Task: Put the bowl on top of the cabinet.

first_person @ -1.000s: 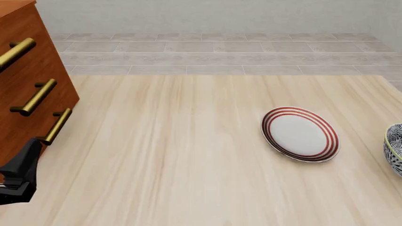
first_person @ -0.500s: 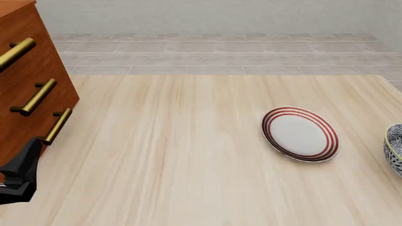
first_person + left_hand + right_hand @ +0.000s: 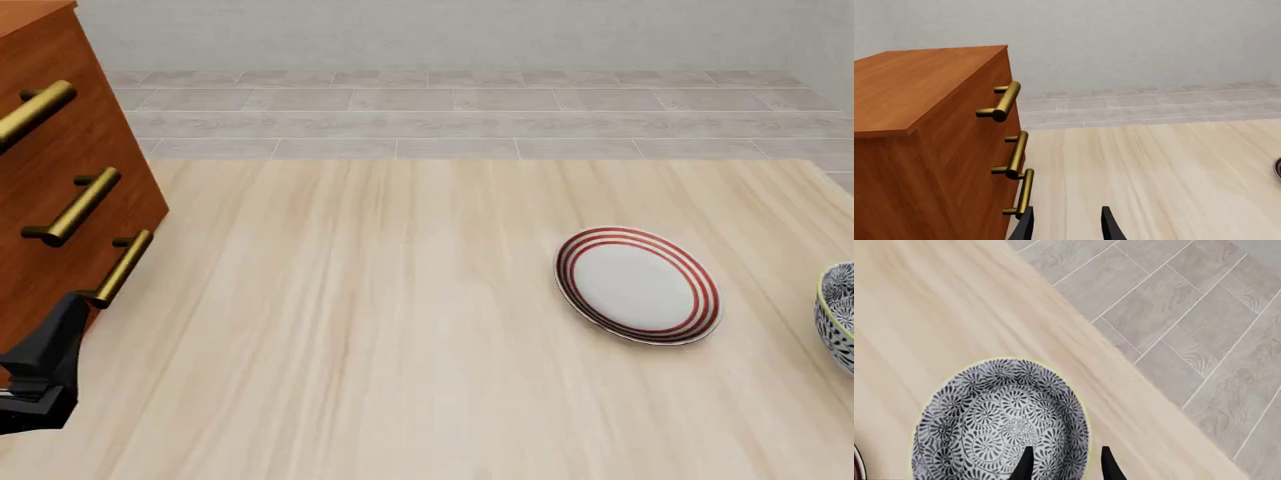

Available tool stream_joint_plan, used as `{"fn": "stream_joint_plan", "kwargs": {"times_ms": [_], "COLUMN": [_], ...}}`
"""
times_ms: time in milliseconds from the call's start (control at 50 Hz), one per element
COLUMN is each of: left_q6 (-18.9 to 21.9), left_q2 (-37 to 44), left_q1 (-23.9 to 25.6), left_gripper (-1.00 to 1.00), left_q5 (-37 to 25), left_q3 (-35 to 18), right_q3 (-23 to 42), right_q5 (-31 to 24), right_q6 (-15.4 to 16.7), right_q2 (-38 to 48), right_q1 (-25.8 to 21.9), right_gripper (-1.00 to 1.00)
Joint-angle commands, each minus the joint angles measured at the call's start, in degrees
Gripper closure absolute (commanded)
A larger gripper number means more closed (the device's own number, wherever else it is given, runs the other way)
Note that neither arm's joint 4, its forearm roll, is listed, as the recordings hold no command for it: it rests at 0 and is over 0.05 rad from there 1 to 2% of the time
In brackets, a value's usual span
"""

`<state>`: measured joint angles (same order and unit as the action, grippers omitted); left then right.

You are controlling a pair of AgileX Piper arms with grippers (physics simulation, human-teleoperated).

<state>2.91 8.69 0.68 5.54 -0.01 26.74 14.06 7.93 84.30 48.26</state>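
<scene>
Surface: a pale wood-grain table (image 3: 400, 330) with long streaks running away from the arms; its far edge meets the floor.
Room: grey stone-look floor tiles (image 3: 454, 110) beyond the far edge, and a plain light wall (image 3: 1134, 40) behind them.
Cabinet: the cabinet (image 3: 54, 170) stands at the table's left edge, reddish-brown, with three brass handles (image 3: 1009, 150) on its front; its flat top shows bare in the left wrist view.
Bowl: the bowl (image 3: 1002, 421) sits on the table at the right edge, cut off by the front view's border (image 3: 838, 315); the table edge and floor lie just past it.
Plate: a white plate (image 3: 638, 284) with red rings lies flat, right of centre, near the bowl but apart from it.
Left gripper: the left gripper (image 3: 1066, 225) is low by the near-left corner, just beside the cabinet's front, fingers parted and holding nothing.
Right gripper: the right gripper (image 3: 1066, 464) hangs over the bowl's rim, fingers spread and nothing between them.
</scene>
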Motion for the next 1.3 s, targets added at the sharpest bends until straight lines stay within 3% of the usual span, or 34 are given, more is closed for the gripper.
{"fn": "stream_joint_plan", "kwargs": {"times_ms": [20, 960, 980, 1300], "left_q6": [0.1, 0.3, 0.2, 0.3], "left_q2": [-0.1, -0.5, -0.5, -0.4], "left_q1": [0.0, -0.1, -0.1, -0.1], "left_gripper": [-1.00, -1.00, -1.00, -1.00], "left_q5": [-0.1, -0.4, -0.4, -0.3], "left_q3": [0.0, 0.0, 0.0, 0.0], "right_q3": [-0.7, -1.4, -1.4, -1.3], "right_q5": [1.3, 5.0, 5.0, 3.7], "right_q6": [0.9, 1.2, 1.3, 1.4], "right_q2": [0.5, 5.3, 5.3, 3.3], "right_q1": [0.0, -0.3, -0.3, -0.4], "right_gripper": [-1.00, -1.00, 1.00, 1.00]}}
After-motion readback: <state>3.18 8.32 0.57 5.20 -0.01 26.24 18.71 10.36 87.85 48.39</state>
